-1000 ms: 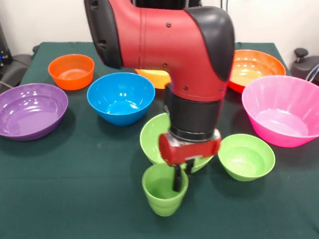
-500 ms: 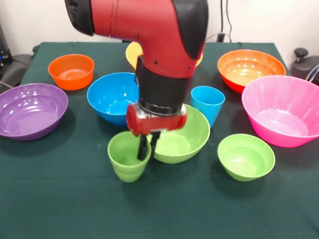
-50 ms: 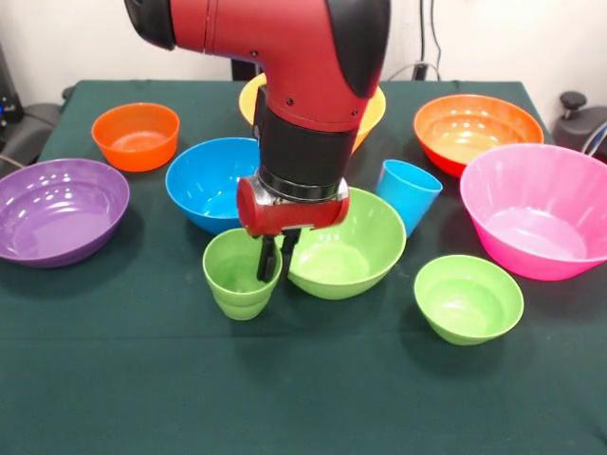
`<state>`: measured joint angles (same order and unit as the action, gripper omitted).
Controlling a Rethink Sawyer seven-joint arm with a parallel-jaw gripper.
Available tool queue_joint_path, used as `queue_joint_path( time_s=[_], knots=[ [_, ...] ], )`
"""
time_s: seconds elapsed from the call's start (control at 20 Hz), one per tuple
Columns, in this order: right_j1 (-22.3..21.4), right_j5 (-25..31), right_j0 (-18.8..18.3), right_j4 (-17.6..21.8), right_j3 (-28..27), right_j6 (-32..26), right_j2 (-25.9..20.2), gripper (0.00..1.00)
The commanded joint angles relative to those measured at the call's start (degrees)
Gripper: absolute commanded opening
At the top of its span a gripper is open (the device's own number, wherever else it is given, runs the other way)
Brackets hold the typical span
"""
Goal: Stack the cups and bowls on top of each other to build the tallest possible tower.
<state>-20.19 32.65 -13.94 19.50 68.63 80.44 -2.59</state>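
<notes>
No tower stood yet. Every bowl sat singly on the worktop (image 3: pixel 142 379): the purple bowl (image 3: pixel 59 209) at the left edge, the small orange bowl (image 3: pixel 136 135) toward the far left corner, the blue bowl (image 3: pixel 213 180) beside it, the yellow bowl (image 3: pixel 372 106) at the far edge behind my arm, the large orange bowl (image 3: pixel 474 128) and pink bowl (image 3: pixel 536 209) on the right, the small green bowl (image 3: pixel 468 298) nearer the front edge. So nearly all the stacking was left.

My jaws (image 3: pixel 272 261) were closed on the rim of the green cup (image 3: pixel 239 275), one finger inside and one outside its wall, and the cup looked lifted slightly, just beside the big green bowl (image 3: pixel 346 246), touching or nearly touching its rim.

Compared with half a second earlier, I had carried the cup a little farther from the front edge and higher. The big green bowl had been nudged toward the right edge, and the blue cup (image 3: pixel 408 192), upright before, now leaned tilted against that bowl's far rim. A second earlier the green cup had been well to the right, in front of that bowl.
</notes>
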Motion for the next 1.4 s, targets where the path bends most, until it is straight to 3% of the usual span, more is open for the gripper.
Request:
queue_joint_path(
  time_s=[0.05, 0.35, 0.75, 1.1, 1.4],
  knots=[
    [3.03, 4.01, 0.32, -2.33, 4.79, 3.37, -6.62, 0.0],
    [4.56, 0.75, -0.38, -2.65, 5.84, 2.98, -7.64, 0.0],
    [5.01, -4.01, -2.33, -0.14, 3.66, 0.04, -8.34, 0.0],
    [5.96, -1.4, -3.9, 1.05, -1.72, -4.91, -10.26, 0.0],
    [6.07, -1.44, -5.33, 1.76, -1.95, -6.49, -12.21, 0.0]
  ],
)
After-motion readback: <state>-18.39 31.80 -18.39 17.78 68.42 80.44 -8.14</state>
